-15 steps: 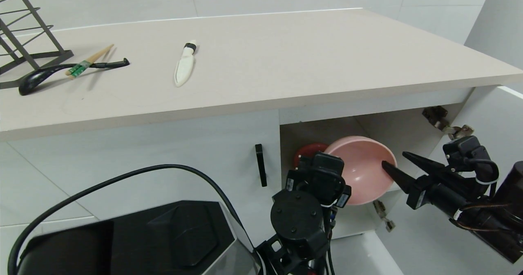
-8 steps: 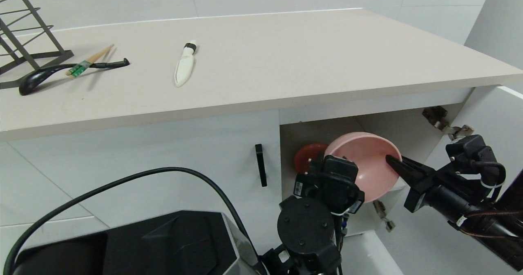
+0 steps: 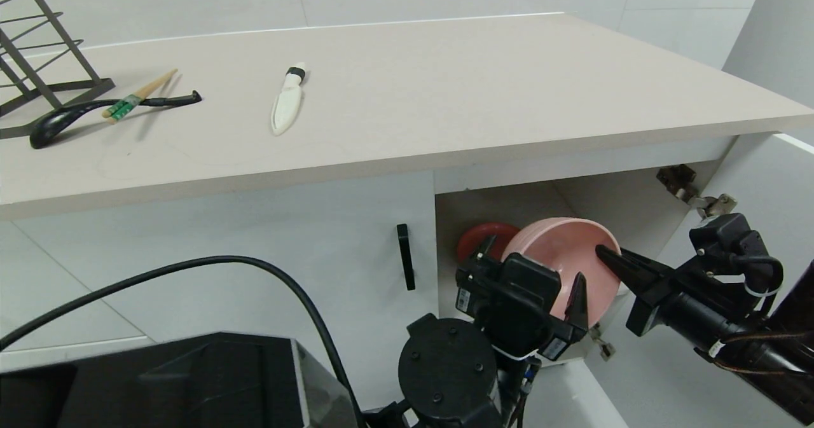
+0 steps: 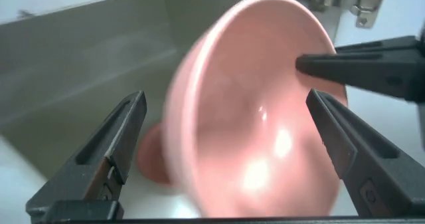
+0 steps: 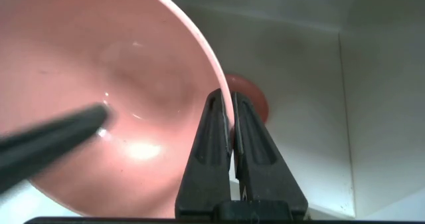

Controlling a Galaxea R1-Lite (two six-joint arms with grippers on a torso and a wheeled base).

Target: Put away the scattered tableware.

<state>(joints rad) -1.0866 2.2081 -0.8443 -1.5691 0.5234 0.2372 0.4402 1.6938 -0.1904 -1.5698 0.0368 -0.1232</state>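
Note:
A pink bowl (image 3: 559, 256) is held tilted in the air at the mouth of the open cabinet under the counter. My right gripper (image 3: 603, 253) is shut on its rim; in the right wrist view the right gripper (image 5: 230, 114) has both fingers pinching the rim. My left gripper (image 3: 533, 270) is open just in front of the bowl (image 4: 259, 131), its fingers (image 4: 113, 151) spread to either side without touching it. A red dish (image 3: 481, 235) leans behind the bowl. On the counter lie a black spoon (image 3: 76, 113), chopsticks (image 3: 137, 94) and a white knife (image 3: 287, 100).
A dark wire rack (image 3: 38, 53) stands at the counter's far left. The cabinet's right door (image 3: 763, 173) is swung open beside my right arm. The left door is closed, with a black handle (image 3: 404, 256).
My right gripper, open a second ago, has shut on the bowl's rim. My left gripper has drawn back from the bowl towards me and its fingers now stand spread.

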